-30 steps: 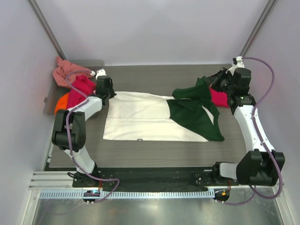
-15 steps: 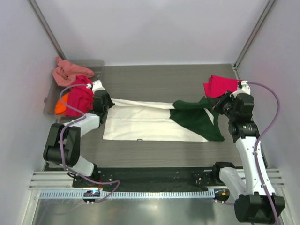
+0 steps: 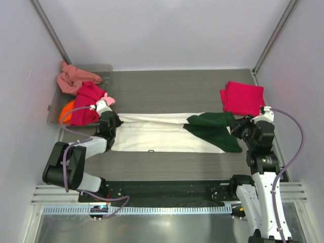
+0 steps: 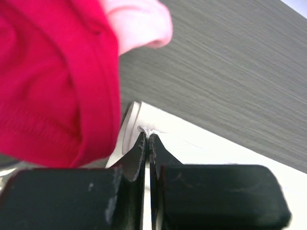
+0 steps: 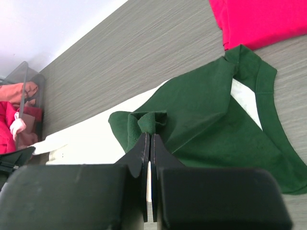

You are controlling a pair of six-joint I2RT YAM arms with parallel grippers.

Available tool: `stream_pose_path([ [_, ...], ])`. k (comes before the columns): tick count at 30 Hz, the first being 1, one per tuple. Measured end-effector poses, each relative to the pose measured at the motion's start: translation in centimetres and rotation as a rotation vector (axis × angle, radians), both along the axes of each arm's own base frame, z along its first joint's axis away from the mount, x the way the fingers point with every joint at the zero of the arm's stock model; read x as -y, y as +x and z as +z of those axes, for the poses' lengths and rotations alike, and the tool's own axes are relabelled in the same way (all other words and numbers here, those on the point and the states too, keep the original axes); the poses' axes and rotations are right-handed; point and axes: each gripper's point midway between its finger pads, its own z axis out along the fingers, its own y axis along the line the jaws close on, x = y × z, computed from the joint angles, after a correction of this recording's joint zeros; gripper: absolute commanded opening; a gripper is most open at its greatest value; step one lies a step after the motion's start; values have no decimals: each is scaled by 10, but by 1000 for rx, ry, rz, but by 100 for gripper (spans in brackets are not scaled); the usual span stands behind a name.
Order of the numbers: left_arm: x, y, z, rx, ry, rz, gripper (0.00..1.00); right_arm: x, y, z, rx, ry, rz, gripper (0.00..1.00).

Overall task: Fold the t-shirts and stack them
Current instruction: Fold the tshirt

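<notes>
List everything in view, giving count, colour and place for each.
two-tone t-shirt: one, cream-white with a dark green shoulder end, across the table's middle.
folded t-shirt: one, crimson-pink, table's far right.
salmon t-shirt: one, crumpled, tray's far end.
magenta t-shirt: one, spilling over the tray's right edge.
orange t-shirt: one, in the tray beneath the magenta one.
light pink t-shirt: one, partly showing beside the magenta one.
tray: one, translucent grey, far left.
table: one, grey wood-grain.
left gripper: one, black, shut on the two-tone t-shirt's cream edge.
right gripper: one, black, shut on its green end.
</notes>
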Motion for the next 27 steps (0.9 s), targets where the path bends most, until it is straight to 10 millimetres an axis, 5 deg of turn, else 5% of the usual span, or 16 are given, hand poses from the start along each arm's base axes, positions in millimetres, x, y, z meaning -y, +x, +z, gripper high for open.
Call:
stream_pose_path([
  [2, -1, -6, -5, -4, -10, 9, 0, -1, -6, -4, -3, 7, -2, 6],
  [5, -2, -12, -7, -3, -43, 25, 26, -2, -16, -13, -11, 36, -17, 16],
  [7, -3, -15, -5, 3, -64, 40, 46, -2, -23, -21, -15, 54, -32, 30],
  [9, -3, -19, 0, 25, -93, 55, 64, -1, -33, -28, -6, 81, -56, 61],
  [12, -6, -33, 5, 63, -122, 78, 66, 0, -46, -26, 46, 106, -80, 68],
  [18, -5, -52, 28, 138, -131, 66, 65, -1, -47, -6, 120, 108, -74, 65],
  [22, 16, -43, 56, 159, -127, -2, 64, -11, -14, -45, -109, 105, 9, 55],
  [27, 65, -13, 88, 116, -115, -142, 62, -25, 17, -108, -377, 118, 103, 52],
])
